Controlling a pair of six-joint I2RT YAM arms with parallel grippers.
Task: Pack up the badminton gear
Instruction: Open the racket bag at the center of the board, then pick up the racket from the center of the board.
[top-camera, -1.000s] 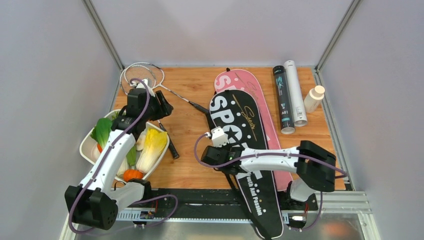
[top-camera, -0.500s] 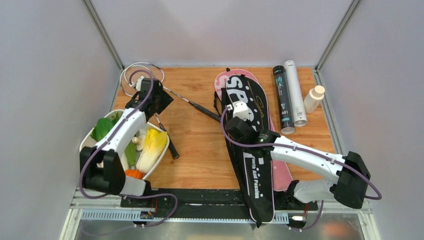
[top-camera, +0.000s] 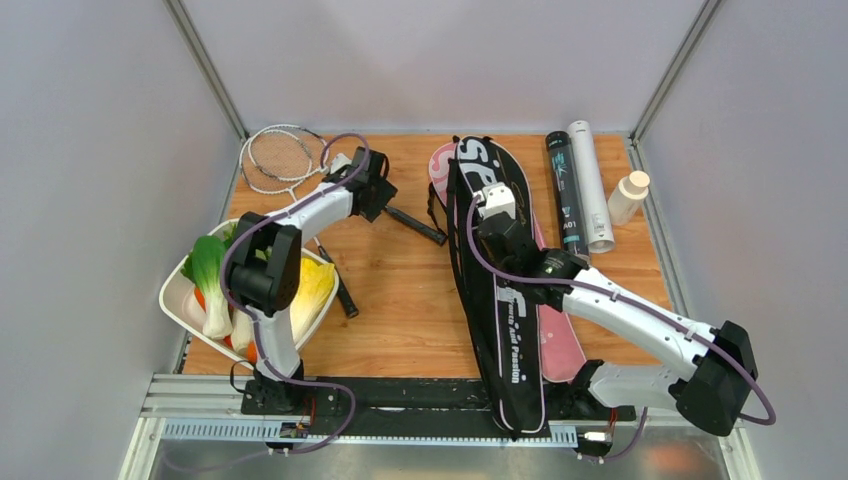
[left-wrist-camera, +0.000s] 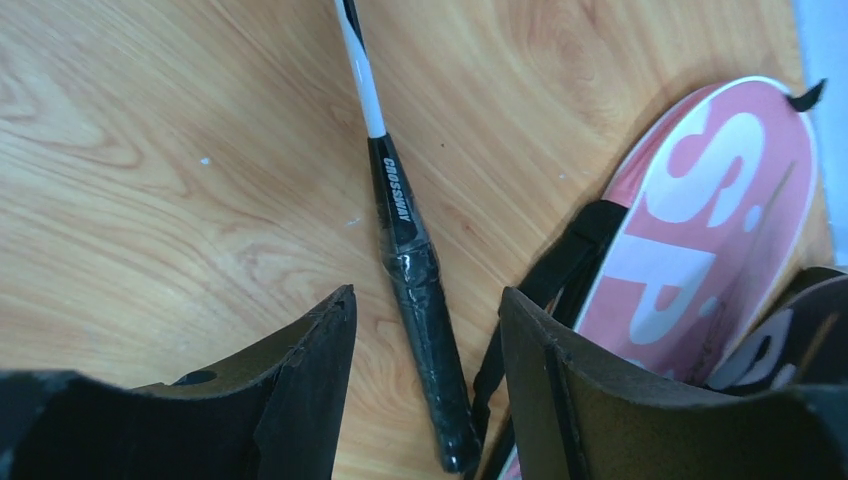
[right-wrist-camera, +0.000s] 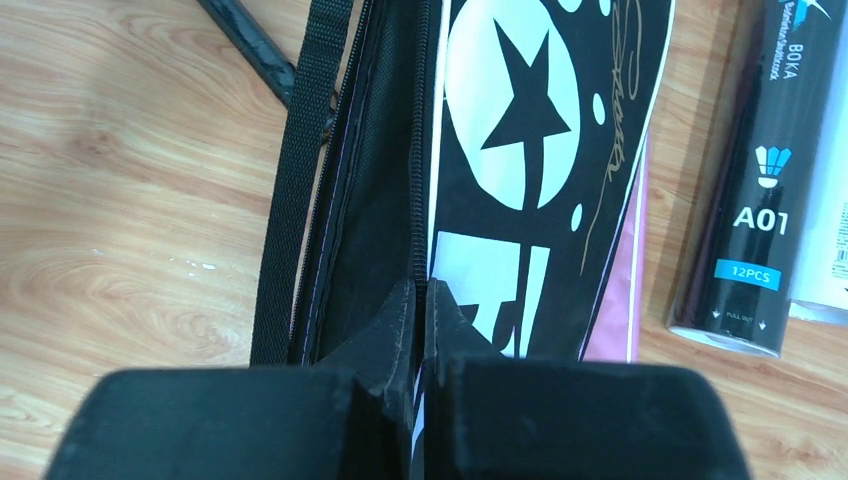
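Observation:
Two thin-framed rackets lie at the far left, their heads (top-camera: 284, 156) overlapping. One black racket handle (top-camera: 416, 226) (left-wrist-camera: 418, 300) points toward the bags. My left gripper (top-camera: 386, 202) (left-wrist-camera: 425, 312) hovers open over it, a finger on each side, not touching. My right gripper (top-camera: 488, 228) (right-wrist-camera: 422, 300) is shut on the zipper edge of the black "SPORT" bag (top-camera: 497, 300) (right-wrist-camera: 510, 120), which stands partly on edge over the pink bag (top-camera: 561, 341) (left-wrist-camera: 700, 200). A black tube (top-camera: 567, 200) (right-wrist-camera: 755, 190) and a white tube (top-camera: 590, 185) lie at the far right.
A white tray (top-camera: 173, 292) of vegetables sits at the near left, with the second racket's handle (top-camera: 341, 290) beside it. A small white bottle (top-camera: 628, 197) with a tan cap stands right of the tubes. Grey walls enclose the table.
My right gripper has pulled the black bag farther away and rightward, tipping it onto its edge over the pink bag. My left arm has swung from the racket heads right to the handle.

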